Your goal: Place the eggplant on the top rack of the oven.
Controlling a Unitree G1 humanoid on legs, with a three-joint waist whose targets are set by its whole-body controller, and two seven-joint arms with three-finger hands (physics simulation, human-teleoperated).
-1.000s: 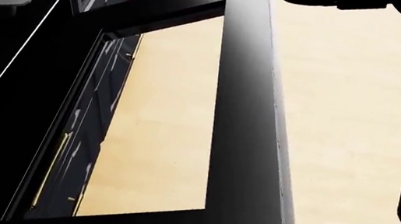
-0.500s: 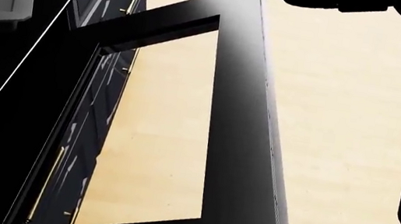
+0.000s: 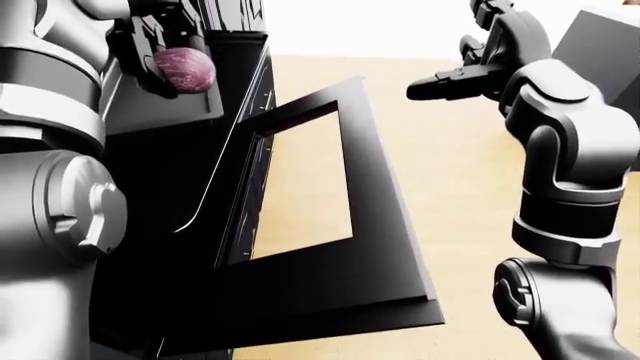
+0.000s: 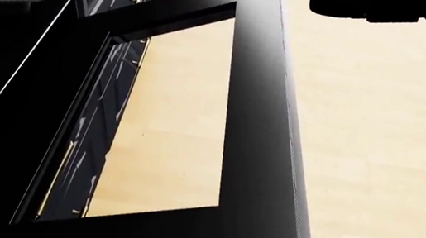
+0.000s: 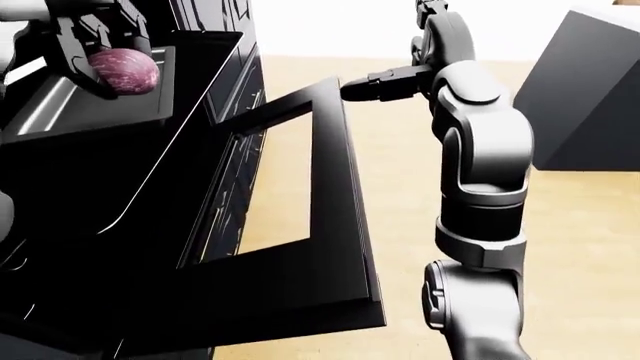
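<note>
Eggplant: there it is, the eggplant [image 5: 123,70], purple and mottled, up at the top left of the right-eye view, above and to the left of the open oven door [image 5: 300,225].
Left hand: the left hand [image 3: 165,45] has it, dark fingers [image 5: 75,37] wrapped over the top and sides, closed round it. A firm-looking hold.
Right hand: the right hand [image 5: 385,84] sits off the far top corner of the oven door, fingers stretched out flat and holding nothing; whether a fingertip touches the door edge, I cannot tell.
Oven door: swung down and out, glass window showing the pale floor [image 4: 360,146] through it.
Key relation: eggplant is already in the fingers of the left hand, on the oven side of the door, so that arm is plainly the nearer one. Its long axis looks roughly level, though the fingers hide part of it.
Rack: a grey tray-like surface [image 5: 95,112] lies just under the eggplant; whether it is the top rack, I cannot tell.
Next call: my guess, lower and slide it inward, away from the door.
</note>
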